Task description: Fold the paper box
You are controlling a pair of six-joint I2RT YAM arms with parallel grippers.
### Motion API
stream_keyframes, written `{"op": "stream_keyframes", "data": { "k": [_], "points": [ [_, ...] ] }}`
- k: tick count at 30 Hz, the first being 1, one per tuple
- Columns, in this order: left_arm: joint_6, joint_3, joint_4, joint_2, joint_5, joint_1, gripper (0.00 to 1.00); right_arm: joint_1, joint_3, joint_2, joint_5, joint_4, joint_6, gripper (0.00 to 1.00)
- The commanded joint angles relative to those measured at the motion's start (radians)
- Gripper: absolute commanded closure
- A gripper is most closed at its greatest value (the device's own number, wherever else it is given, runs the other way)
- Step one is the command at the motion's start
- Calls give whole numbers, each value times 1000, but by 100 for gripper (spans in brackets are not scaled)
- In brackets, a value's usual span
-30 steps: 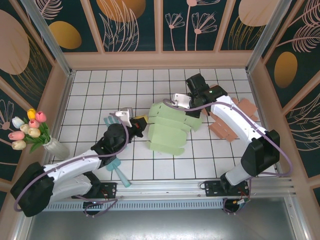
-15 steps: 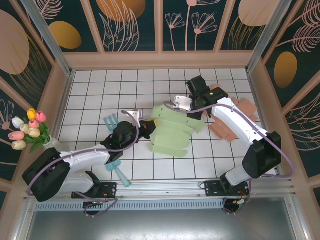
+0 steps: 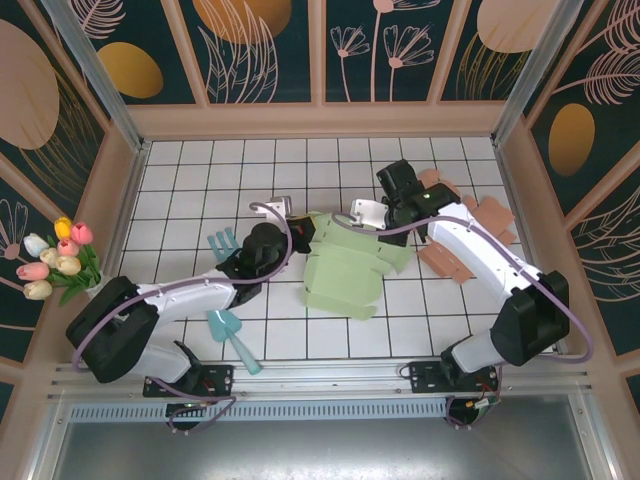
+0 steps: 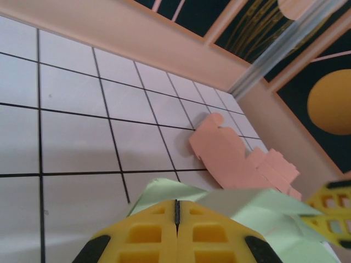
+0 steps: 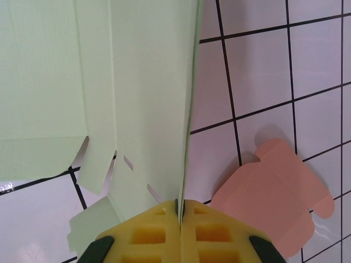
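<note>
Green paper box blank [image 3: 345,272], left gripper [image 4: 176,207] pinching its left edge, right gripper [image 5: 180,206] clamping its far edge, pink blanks [image 3: 455,245] right of it

Left pincer [image 3: 301,233] has advanced rightward, toward the green box [image 3: 345,275].

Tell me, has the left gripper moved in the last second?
Yes. The left gripper slid right, away from the flowers, toward the green paper box.
</note>
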Motion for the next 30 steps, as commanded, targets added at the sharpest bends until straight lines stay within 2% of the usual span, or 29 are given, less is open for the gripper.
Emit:
{"op": "stream_keyframes", "data": {
  "k": [1,4,9,17,20,24,28,30],
  "points": [
    [19,47,-46,43,-61,16,100,14,-27,-49,-5,32,-29,100],
    [39,71,-46,59,-36,16,100,16,-47,-65,11,60,-32,100],
    [54,106,-8,95,118,8,100,59,-62,-55,42,110,-17,100],
    [143,121,22,126,197,-34,100,79,-73,-27,49,186,30,100],
    [149,139,7,150,163,-33,100,82,-77,-28,23,195,36,100],
    [132,141,-32,164,106,-33,100,73,-110,-40,52,211,26,100],
    [102,76,-41,141,44,-32,100,55,-155,-85,73,249,-4,100],
    [96,25,-14,132,59,-20,100,51,-178,-110,86,272,-17,100]
  ]
}}
